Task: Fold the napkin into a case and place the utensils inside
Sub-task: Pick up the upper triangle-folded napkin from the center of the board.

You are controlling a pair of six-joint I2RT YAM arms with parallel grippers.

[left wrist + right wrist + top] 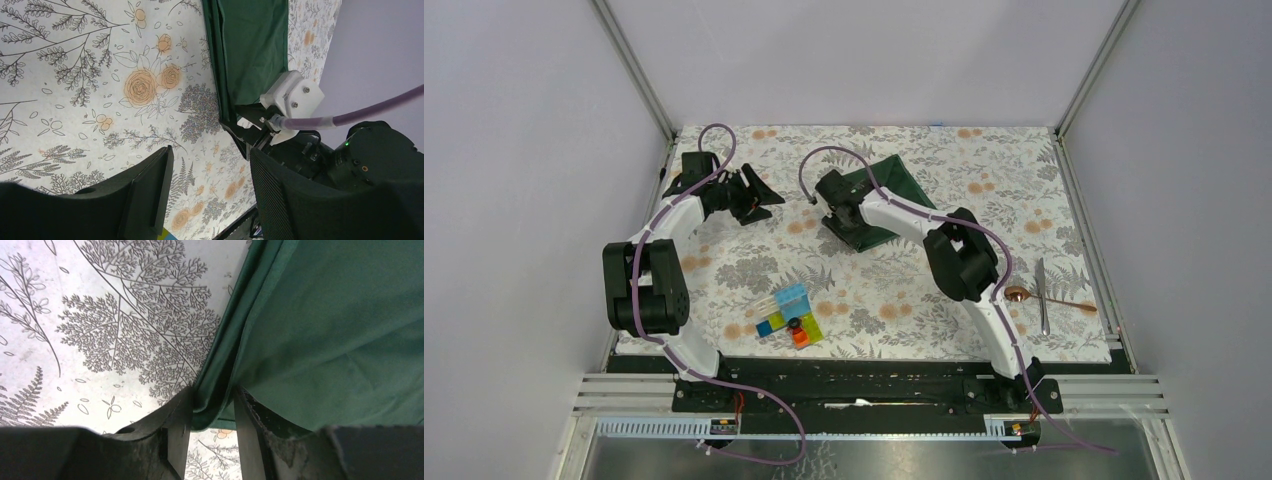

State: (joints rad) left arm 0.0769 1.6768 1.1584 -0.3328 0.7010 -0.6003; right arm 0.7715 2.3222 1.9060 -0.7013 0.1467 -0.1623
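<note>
Napkin (906, 172): one, dark green, lying far-middle on the flowery tablecloth (874, 290), partly hidden under the right arm (969, 265) from above.
Right claw (212, 400): open around the left side of the napkin, fingers (172, 425) only narrowly apart, cloth bunched between them.
Left claw (209, 157): gaping wide, nothing in it, just bare tablecloth showing between the fingers; parked far-left, apart from the napkin.
Right wrist view only: the open fingers around the cloth up close, plus layered cloth at the edge between them, at least two layers by the look of it.
Left wrist view only: side-on look at the right claw's white mount (292, 92) and purple cable (360, 112), right up against the napkin's edge.
Top view only: spoon (1064, 302) and silver utensil (1041, 275) over by the right edge, spoon handle crossing the silver one, which on top hard to say; both well apart from the napkin.
Blocks (792, 315): near the front, between the two arms, seen properly only from the top.
Count: 1 napkin, 2 utensils (copper spoon, thin silver one, fork or knife can't tell), 2 claws, 1 huddle of coloured blocks, too small for a proper tally.
</note>
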